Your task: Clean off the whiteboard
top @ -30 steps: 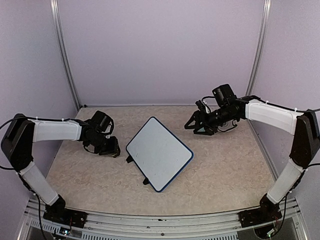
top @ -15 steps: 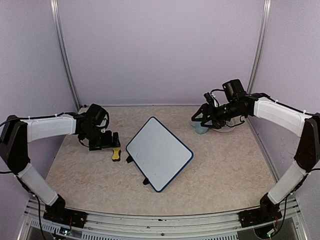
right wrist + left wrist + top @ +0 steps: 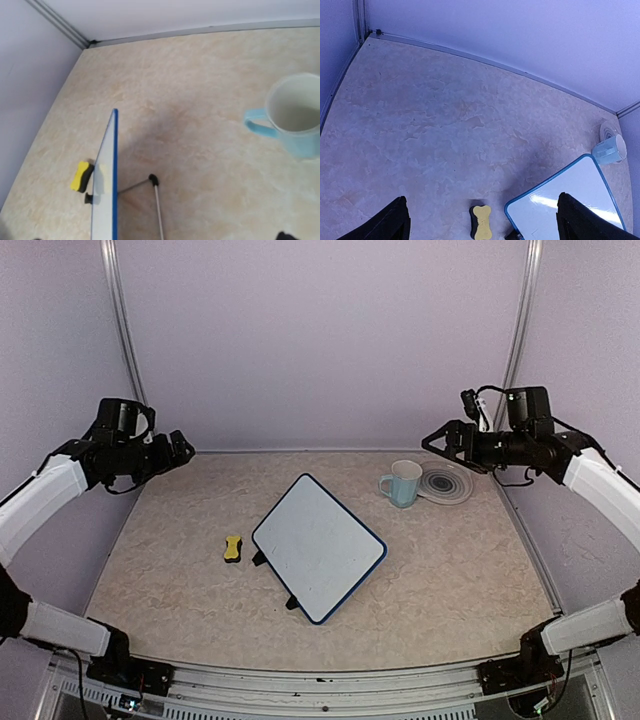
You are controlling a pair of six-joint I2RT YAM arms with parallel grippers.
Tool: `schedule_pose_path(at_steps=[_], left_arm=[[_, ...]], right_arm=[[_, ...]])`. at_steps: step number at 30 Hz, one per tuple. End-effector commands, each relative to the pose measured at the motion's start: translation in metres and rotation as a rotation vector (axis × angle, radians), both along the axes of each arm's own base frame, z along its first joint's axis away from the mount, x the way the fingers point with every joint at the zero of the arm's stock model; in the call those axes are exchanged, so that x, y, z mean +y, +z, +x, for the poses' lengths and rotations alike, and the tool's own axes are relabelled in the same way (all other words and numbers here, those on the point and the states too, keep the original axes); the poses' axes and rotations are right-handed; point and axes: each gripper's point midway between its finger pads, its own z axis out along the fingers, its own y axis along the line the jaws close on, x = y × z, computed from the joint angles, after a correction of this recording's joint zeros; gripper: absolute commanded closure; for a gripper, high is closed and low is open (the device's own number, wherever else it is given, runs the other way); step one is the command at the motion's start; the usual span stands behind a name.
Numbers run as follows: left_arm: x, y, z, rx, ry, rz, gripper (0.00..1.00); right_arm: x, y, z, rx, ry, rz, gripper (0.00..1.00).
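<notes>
The whiteboard stands propped on its black feet at the centre of the surface, tilted face-up, and no marker shows on it, so the erasing looks done. The yellow eraser lies loose just left of the board, while a mug and a round disc sit towards the upper right. The left gripper hangs at upper left and the right gripper at upper right, both wide open, empty and well above everything, probably to keep clear.
</notes>
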Motion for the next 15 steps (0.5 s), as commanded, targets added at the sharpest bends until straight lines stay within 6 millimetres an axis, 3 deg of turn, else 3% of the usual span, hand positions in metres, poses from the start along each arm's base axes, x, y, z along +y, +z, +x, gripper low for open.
schedule_pose_path(at_steps=[1, 5, 10, 15], left_arm=[[0.010, -0.040, -0.018, 0.044, 0.047, 0.014, 0.01], [0.022, -0.071, -0.044, 0.046, 0.093, 0.016, 0.01], [0.033, -0.078, -0.063, -0.004, 0.144, -0.007, 0.01], [0.035, -0.075, -0.062, -0.030, 0.155, -0.010, 0.01]], right_arm=[[-0.028, -0.017, -0.017, -0.052, -0.131, -0.005, 0.00], [-0.040, -0.035, -0.044, -0.092, -0.169, 0.031, 0.00], [-0.046, -0.058, -0.062, -0.113, -0.163, 0.025, 0.00], [-0.047, -0.064, -0.064, -0.144, -0.158, 0.017, 0.00]])
